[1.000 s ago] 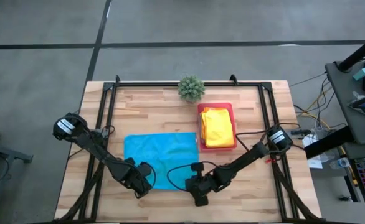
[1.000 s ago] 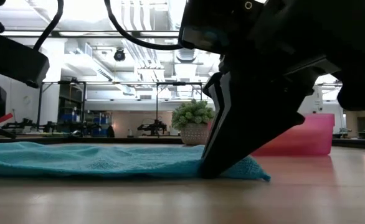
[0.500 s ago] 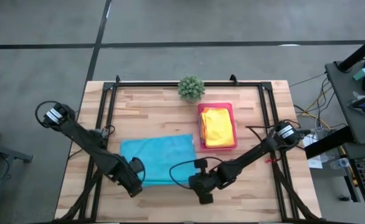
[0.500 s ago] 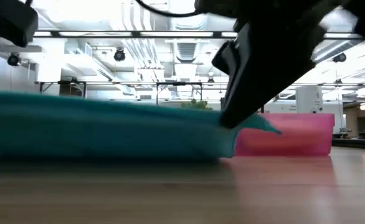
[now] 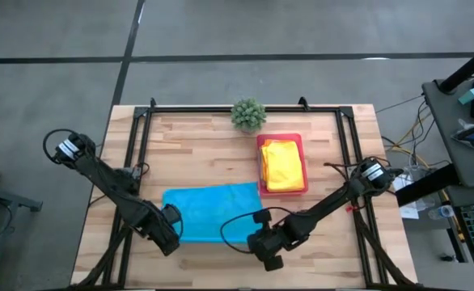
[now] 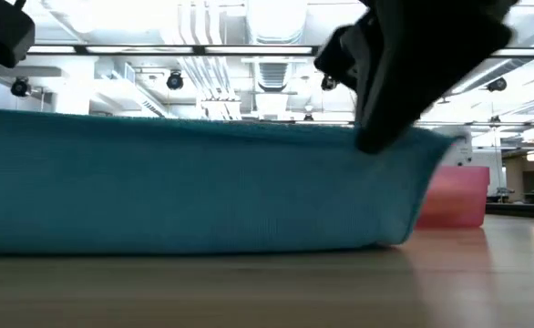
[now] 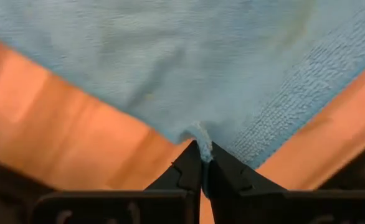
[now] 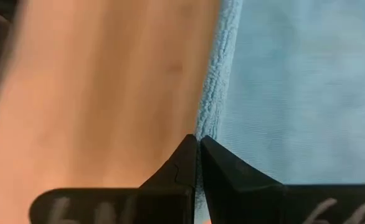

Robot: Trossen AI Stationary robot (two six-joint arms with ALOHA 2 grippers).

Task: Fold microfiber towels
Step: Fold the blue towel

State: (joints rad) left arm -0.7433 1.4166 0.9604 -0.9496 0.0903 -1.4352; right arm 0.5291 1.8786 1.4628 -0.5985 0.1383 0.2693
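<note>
A turquoise blue towel [image 5: 213,212] lies on the wooden table in front of the arms. Its near edge [image 6: 203,128] is raised, and the cloth below hangs down to the tabletop. My left gripper [image 5: 172,229] is shut on the towel's near left corner. My right gripper [image 5: 261,236] is shut on its near right corner. A folded yellow towel [image 5: 282,164] rests on a pink tray [image 5: 300,142] at the right rear. In the low view my right gripper [image 6: 367,141] stands dark above the cloth. My left gripper pinches the towel's near left corner [image 7: 200,138] between its two fingers, coming steeply from above. A small tuft of cloth bunches at the fingertips and the corner is lifted off the table. My right gripper pinches the hemmed edge at the near right corner [image 8: 202,127] between its two fingers, slanting down. The raised edge [image 6: 249,126] runs nearly level between the two grips, and the cloth hangs below it.
A small potted plant [image 5: 248,114] stands at the far edge, just behind the pink tray. A black frame [image 5: 140,145] runs along the table's left, far and right sides. Bare wood [image 5: 213,263] lies between the towel and the near edge.
Both grippers, shut on the towel's near corners, have risen. The near edge has come up off the table into a hanging sheet, while the far part stays on the wood.
</note>
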